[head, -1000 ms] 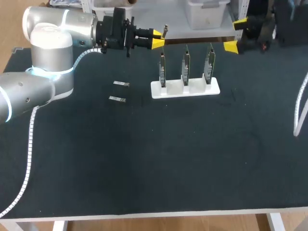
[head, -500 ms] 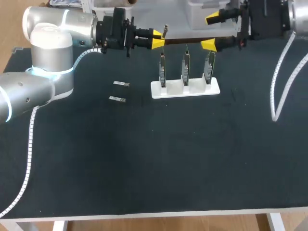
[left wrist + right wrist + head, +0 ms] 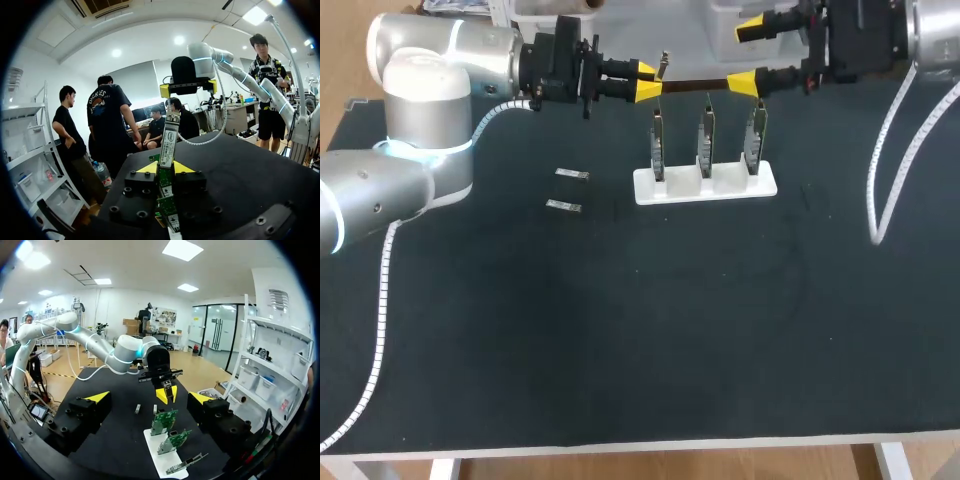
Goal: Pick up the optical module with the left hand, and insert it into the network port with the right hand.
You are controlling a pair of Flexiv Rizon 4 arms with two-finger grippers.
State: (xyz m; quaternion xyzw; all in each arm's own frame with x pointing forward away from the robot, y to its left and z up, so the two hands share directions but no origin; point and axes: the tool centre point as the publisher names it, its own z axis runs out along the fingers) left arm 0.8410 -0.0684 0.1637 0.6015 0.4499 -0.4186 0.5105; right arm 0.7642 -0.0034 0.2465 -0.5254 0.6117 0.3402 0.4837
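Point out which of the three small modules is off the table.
The module clamped in the left hand; the other two modules lie flat on the table beside the white stand.

A bench with a black top and a pale front edge stands on a tan floor. Around it is a large open room with white walls, bright panel lights set in the ceiling, glass doors at the far end, and white shelves along one side holding plastic bins
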